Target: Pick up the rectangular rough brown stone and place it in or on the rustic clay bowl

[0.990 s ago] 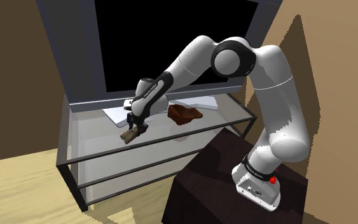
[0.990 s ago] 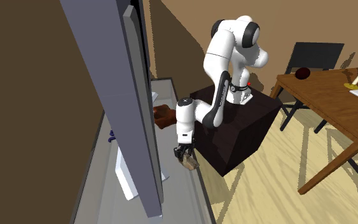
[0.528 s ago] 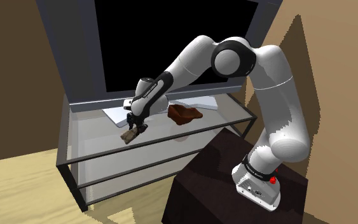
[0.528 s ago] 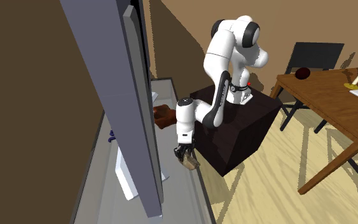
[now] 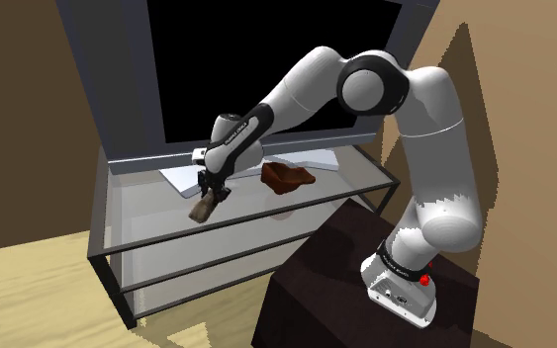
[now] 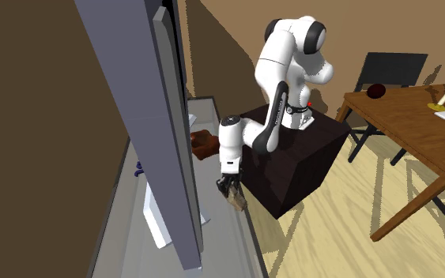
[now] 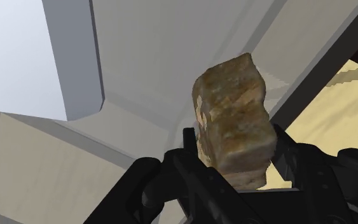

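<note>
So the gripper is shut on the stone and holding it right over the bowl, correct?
Not quite. The gripper is shut on the stone, but it holds it well to the shoulder view's left of the bowl, not over it. The shoulder view shows the gap between them.

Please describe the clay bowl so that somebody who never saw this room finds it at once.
Find the big black television on the glass-topped stand. On that glass, by the television's grey base, toward the shoulder view's right, sits the bowl. It is reddish-brown, shallow and uneven, while the nearby stone is paler, blocky and clasped in the gripper.
</note>
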You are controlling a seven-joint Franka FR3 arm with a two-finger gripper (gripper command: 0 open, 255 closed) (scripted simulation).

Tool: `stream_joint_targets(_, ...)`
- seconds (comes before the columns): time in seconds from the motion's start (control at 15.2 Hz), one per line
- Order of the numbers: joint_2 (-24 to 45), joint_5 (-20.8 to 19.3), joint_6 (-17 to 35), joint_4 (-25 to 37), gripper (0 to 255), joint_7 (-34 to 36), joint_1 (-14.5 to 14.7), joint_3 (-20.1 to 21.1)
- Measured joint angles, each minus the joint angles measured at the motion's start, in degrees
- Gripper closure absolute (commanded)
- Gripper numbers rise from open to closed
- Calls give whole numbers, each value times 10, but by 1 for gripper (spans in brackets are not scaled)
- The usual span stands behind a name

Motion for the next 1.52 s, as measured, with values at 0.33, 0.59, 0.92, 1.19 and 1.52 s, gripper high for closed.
stream_joint_targets(0.33,-34,-5,-24,-10,255,8,4,-5)
stream_joint_targets(0.59,-60,-9,-45,-15,255,14,6,-10)
stream_joint_targets(0.92,-90,-15,-71,-19,255,24,10,-14)
stream_joint_targets(1.19,-115,-20,-94,-21,255,29,11,-18)
stream_joint_targets(1.52,-143,-26,-122,-20,255,37,13,-22)
